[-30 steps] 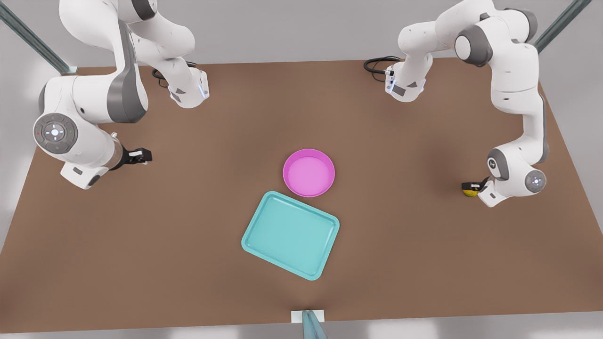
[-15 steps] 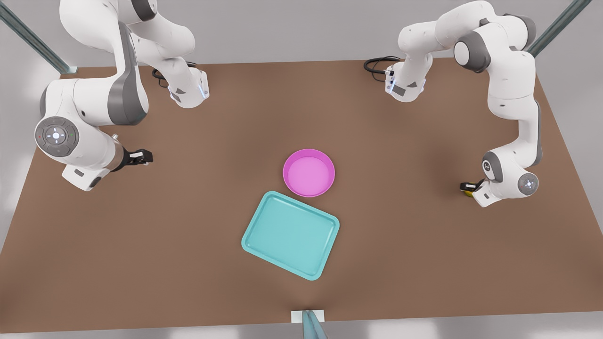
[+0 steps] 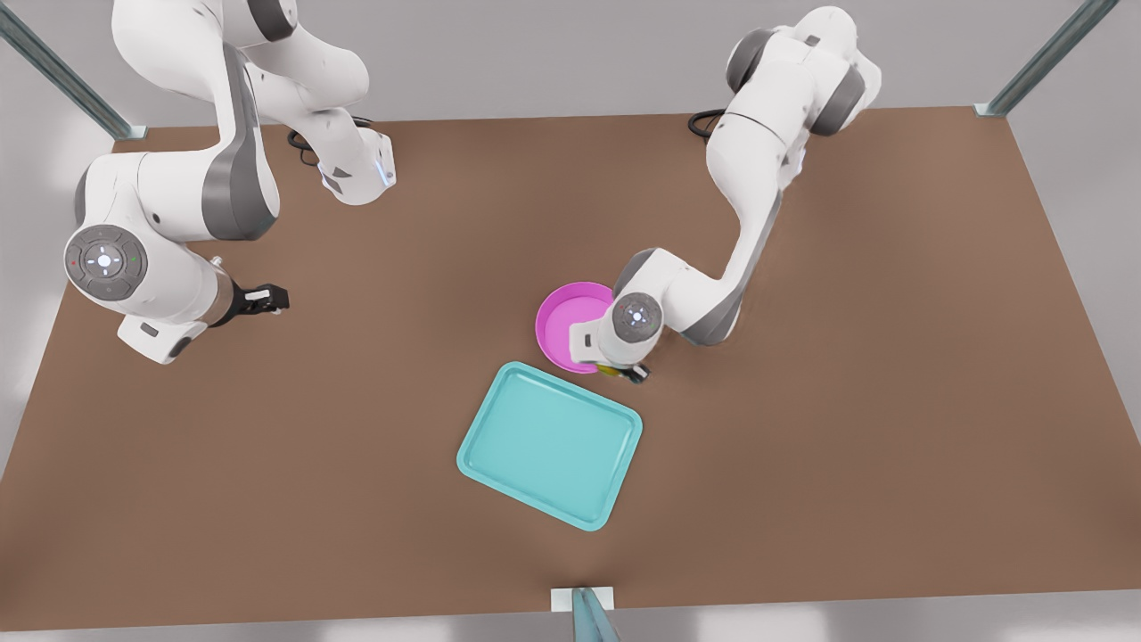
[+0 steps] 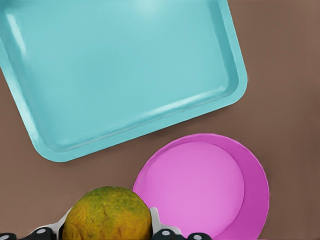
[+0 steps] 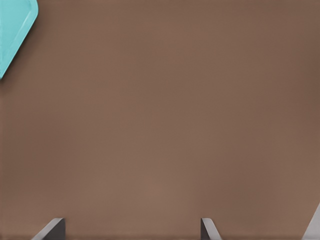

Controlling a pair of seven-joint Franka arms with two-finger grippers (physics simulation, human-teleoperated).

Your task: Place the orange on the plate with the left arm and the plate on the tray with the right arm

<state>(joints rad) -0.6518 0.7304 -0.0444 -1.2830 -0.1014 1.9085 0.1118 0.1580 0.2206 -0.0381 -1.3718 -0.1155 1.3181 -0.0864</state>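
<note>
A brown table (image 3: pixel 802 446) lies under two white arms. The left hand (image 3: pixel 624 370) grips the orange (image 4: pixel 107 214) tight between its fingers, right at the rim of the pink plate (image 3: pixel 560 323) — just beside the teal tray (image 3: pixel 550 444). The plate rests on the table, just short of the tray's edge. The right hand (image 3: pixel 266 297) waits far off with fingers spread wide; only a tray corner (image 5: pixel 15 30) is near it.
</note>
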